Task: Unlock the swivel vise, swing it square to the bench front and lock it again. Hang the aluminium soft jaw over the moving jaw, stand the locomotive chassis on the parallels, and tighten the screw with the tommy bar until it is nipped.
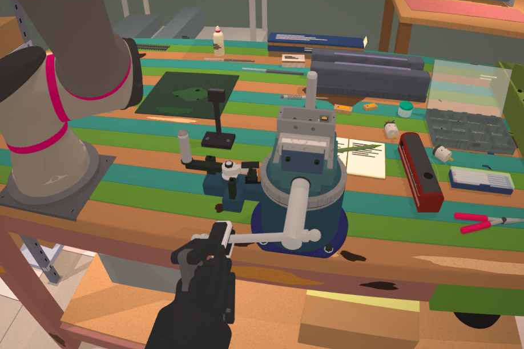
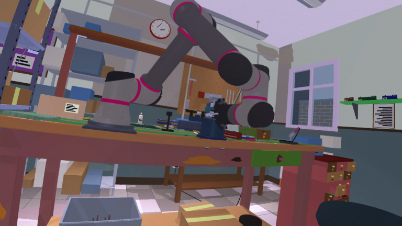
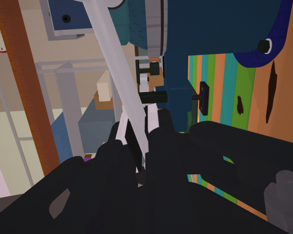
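My gripper (image 1: 223, 233) (image 3: 137, 121) hangs off the bench front, left of the vise. The tommy bar (image 1: 264, 236) (image 3: 116, 63) is held in its closed fingers near the bar's left end. The bar lies almost level through the head of the pale vise screw (image 1: 297, 210). The blue swivel vise (image 1: 302, 180) (image 2: 211, 126) sits at the bench front with its jaws facing the front edge. A pale aluminium soft jaw (image 1: 305, 142) hangs over the moving jaw. The grey locomotive chassis (image 1: 306, 120) stands between the jaws. The swivel lock lever (image 1: 185, 147) stands to the vise's left.
A clear compartment box (image 1: 469, 111) stands at the right of the bench. A red coach (image 1: 419, 171), an open booklet (image 1: 363, 156) and red-handled snips (image 1: 482, 222) lie right of the vise. A black stand (image 1: 218, 122) and green mat (image 1: 190, 94) are behind left. My arm's base (image 1: 46, 159) occupies the left.
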`<state>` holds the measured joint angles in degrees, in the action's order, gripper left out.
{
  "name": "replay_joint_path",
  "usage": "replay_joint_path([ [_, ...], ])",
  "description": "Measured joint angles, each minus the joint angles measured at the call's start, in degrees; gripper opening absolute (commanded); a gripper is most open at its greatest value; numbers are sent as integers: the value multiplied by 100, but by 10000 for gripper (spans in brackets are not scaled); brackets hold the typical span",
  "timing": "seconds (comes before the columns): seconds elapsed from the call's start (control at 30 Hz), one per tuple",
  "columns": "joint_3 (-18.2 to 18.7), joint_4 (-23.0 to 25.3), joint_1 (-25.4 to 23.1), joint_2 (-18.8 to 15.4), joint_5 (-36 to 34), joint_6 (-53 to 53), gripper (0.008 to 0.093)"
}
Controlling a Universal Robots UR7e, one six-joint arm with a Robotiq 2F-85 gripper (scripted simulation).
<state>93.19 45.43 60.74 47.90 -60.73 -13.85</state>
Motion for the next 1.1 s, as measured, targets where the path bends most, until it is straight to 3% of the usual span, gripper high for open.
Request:
replay_joint_path([
  [1.1,-261,-763,-81,488,60,4412,80],
])
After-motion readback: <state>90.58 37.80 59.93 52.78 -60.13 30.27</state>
